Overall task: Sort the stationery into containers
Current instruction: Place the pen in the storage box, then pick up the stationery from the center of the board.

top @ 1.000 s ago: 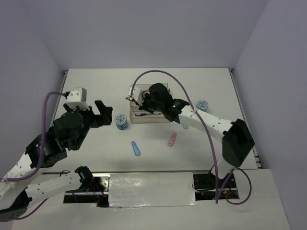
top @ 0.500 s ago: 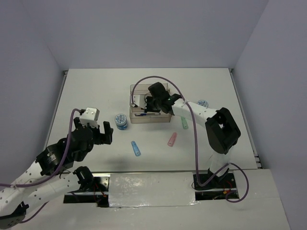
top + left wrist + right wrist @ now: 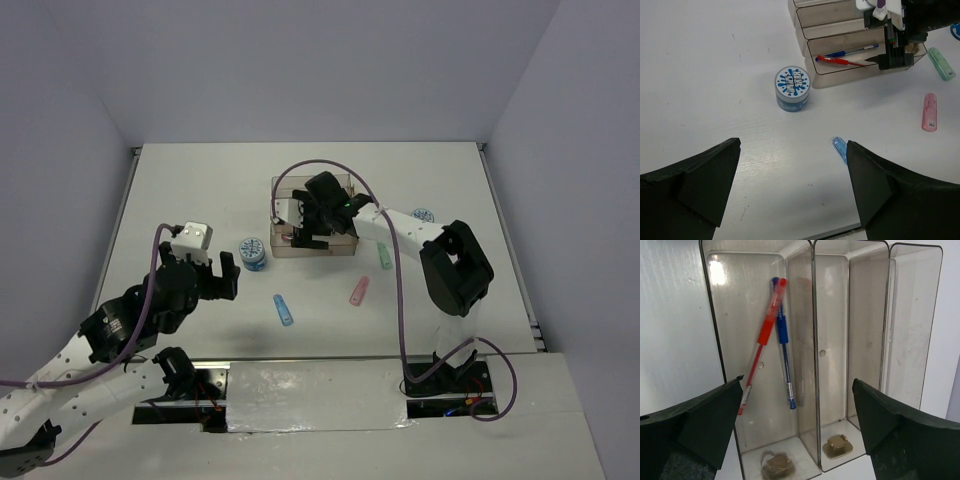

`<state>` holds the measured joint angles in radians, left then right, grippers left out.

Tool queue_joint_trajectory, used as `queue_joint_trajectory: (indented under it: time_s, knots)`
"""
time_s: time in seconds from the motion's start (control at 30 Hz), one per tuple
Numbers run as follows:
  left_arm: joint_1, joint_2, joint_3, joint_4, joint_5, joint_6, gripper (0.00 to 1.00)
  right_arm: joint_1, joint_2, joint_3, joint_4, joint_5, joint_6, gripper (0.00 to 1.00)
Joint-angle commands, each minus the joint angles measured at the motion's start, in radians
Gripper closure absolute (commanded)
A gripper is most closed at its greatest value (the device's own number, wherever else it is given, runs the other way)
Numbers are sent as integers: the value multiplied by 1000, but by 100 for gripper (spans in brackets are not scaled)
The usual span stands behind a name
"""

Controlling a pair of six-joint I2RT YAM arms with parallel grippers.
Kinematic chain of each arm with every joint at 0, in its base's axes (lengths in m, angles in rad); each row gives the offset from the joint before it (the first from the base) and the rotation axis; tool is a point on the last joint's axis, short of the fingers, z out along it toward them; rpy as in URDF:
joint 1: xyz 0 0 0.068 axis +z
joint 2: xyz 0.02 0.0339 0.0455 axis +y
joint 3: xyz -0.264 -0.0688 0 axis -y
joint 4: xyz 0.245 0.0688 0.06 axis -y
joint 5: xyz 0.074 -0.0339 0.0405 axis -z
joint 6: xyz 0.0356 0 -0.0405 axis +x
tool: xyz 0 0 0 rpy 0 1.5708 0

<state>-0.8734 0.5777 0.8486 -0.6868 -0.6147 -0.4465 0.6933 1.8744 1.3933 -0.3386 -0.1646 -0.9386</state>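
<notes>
Sorting has barely begun. At the lower left of the overhead view, the left gripper (image 3: 219, 275) hovers over the table with its jaws spread wide and nothing between them. Just right of it, one blue-white patterned roll (image 3: 254, 253) stands loose on the table. A blue stick (image 3: 284, 310) lies below centre.

At centre, the clear three-tray rack (image 3: 338, 250) holds the only sorted items, a red pen (image 3: 765, 334) and a blue pen (image 3: 783, 335). They overlap at their upper ends in the left tray of the right wrist view, and the other two trays look empty. The right gripper (image 3: 303, 228) hangs over the rack, released and holding nothing.

Further right, a pink stick (image 3: 359, 290), a green stick (image 3: 385, 257) and a second roll (image 3: 422, 216) lie unsorted. By my reckoning, two items are placed and five are left.
</notes>
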Motion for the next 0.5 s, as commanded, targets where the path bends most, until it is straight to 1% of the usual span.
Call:
queue_joint_trajectory:
  time_s: [0.0,0.07,0.1,0.17,0.2,0.23,0.27,0.3,0.33,0.37,0.4,0.43,0.47]
  knots:
    - [10,-1,4,36,7,20,1,-6,-38,13,-16,-6,10,0]
    - [13,2,6,36,9,20,1,-3,-63,9,4,7,24,0]
    - [14,4,4,36,10,20,1,-6,-73,3,21,11,61,0]
    - [16,1,6,35,-2,16,1,-6,-127,-4,103,55,127,0]
    - [22,1,7,30,-13,11,1,-2,-148,-8,128,65,208,0]
    - [25,-1,9,26,-43,5,1,-2,-203,-17,171,88,272,0]
    - [28,-1,10,18,-63,-13,1,-2,-233,-25,238,133,349,0]
    - [37,2,12,0,-86,-24,1,-2,-260,-36,249,154,504,0]
    - [45,5,18,-13,-139,-53,1,2,-317,-45,272,228,711,0]
    - [53,10,23,-28,-166,-69,1,-1,-346,-56,268,229,713,0]
    - [72,13,27,-42,-190,-83,1,-2,-369,-85,250,264,915,0]
    - [86,19,33,-68,-209,-96,1,2,-411,-114,250,286,1010,0]
    - [100,22,36,-74,-232,-113,1,3,-428,-134,212,312,1106,0]
